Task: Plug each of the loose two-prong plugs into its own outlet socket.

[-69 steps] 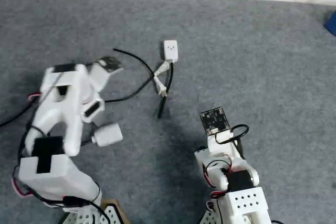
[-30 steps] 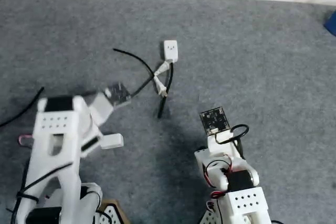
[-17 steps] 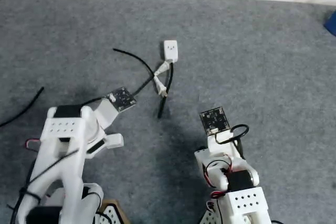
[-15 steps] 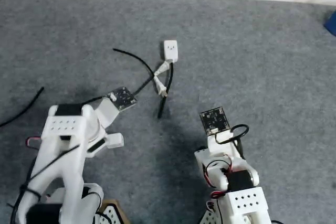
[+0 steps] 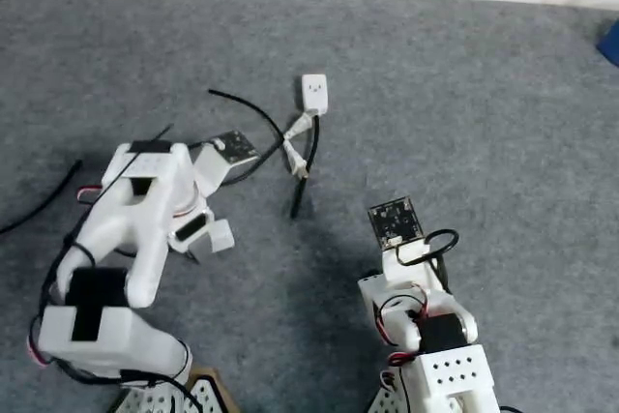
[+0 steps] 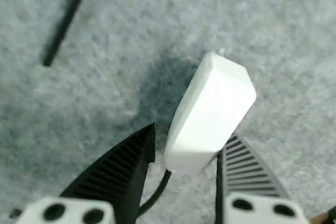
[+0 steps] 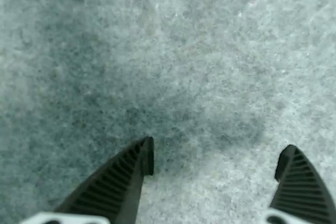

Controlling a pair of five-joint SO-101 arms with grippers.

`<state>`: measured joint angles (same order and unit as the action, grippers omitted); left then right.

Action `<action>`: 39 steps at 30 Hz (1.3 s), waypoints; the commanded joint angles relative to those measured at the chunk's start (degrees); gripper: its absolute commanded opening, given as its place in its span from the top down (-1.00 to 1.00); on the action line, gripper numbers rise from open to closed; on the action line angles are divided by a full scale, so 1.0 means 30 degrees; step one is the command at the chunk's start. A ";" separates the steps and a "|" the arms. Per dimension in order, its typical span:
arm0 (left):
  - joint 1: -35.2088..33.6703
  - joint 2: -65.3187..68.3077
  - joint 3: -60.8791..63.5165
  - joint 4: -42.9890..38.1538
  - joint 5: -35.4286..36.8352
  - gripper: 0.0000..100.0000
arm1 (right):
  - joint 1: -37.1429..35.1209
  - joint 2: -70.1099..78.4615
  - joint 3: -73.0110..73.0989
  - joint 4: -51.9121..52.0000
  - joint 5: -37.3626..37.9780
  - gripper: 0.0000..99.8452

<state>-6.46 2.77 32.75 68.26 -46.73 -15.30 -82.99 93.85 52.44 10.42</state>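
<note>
1. Plug and socket share one grey desk (image 5: 484, 94), my biggest landmark.
2. The left arm (image 5: 135, 229) stands over the desk's left part. The right arm (image 5: 426, 336) sits low on the other side, its end effector (image 7: 218, 150) spread wide over bare desk.
3. The left end effector (image 6: 186, 135) is clamped on a white socket (image 6: 212, 111), pinching the end where its black cable (image 6: 157, 195) leaves.
4. The socket's long axis runs out past the fingertips, away from the wrist and tilted. Its free end points outward, and I cannot see any slots.
5. The other socket (image 5: 314, 93) lies slots-up, well apart from the left arm.
6. I'd set the socket face square to the plug before pushing, and watch that the socket doesn't twist in the grip.
</note>
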 commanded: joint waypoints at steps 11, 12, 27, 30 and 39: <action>0.0718 0.3385 -0.8542 0.2637 0.1114 0.62 | -0.0190 0.0132 -0.0952 0.0073 0.0176 0.27; 0.0718 0.3502 -0.9040 0.3048 0.1114 0.62 | -0.0190 0.0132 -0.0952 0.0073 0.0176 0.27; -0.0425 0.6403 -1.0623 0.2198 0.1055 0.62 | -0.0190 0.0132 -0.0952 0.0073 0.0176 0.27; -0.1216 0.7751 -1.2469 0.2169 0.1114 0.62 | -0.0190 0.0132 -0.0952 0.0073 0.0176 0.27; -0.1802 1.0945 -1.7568 0.6300 0.0967 0.70 | -0.0190 0.0132 -0.0952 0.0073 0.0176 0.27</action>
<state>-12.18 35.74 -16.66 82.77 -43.56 -15.30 -82.99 93.85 52.44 10.42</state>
